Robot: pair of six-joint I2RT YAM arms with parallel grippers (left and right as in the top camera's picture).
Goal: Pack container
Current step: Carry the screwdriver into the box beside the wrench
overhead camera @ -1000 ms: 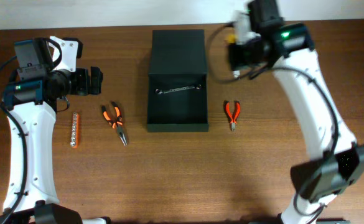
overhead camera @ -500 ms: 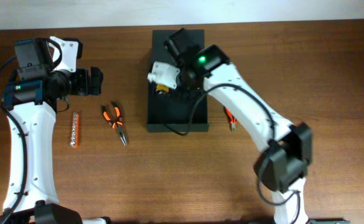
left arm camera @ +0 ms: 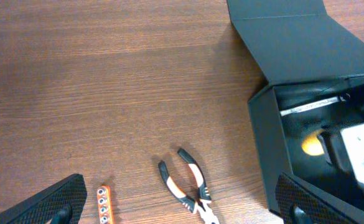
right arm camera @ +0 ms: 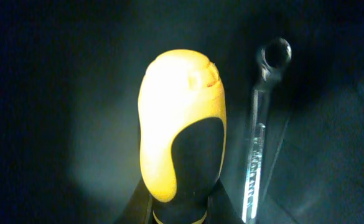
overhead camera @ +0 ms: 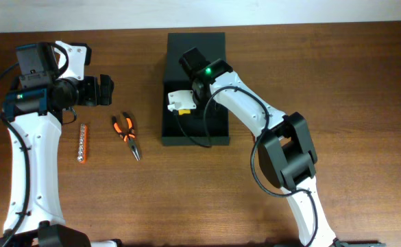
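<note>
The container (overhead camera: 193,140) is a dark matte box, open, with its flap lid (overhead camera: 195,42) lying flat behind it. My right gripper (overhead camera: 188,103) reaches down inside it. In the right wrist view the gripper (right arm camera: 182,210) is shut on a yellow-and-black-handled tool (right arm camera: 178,124), close over the dark box floor. A silver wrench (right arm camera: 256,155) lies in the box just right of the tool. The left wrist view shows the box (left arm camera: 266,149), the wrench (left arm camera: 309,106) and the yellow handle (left arm camera: 311,146). My left gripper (overhead camera: 103,90) is open and empty, left of the box.
Orange-and-black pliers (overhead camera: 126,134) lie on the table left of the box and show in the left wrist view (left arm camera: 191,193). An orange bit holder (overhead camera: 82,142) lies further left, also in the left wrist view (left arm camera: 104,204). The right arm spans the table right of the box.
My right arm swung from beyond the box's back right corner to over the box and lowered the gripper with the yellow tool inside. The left arm has not moved.
</note>
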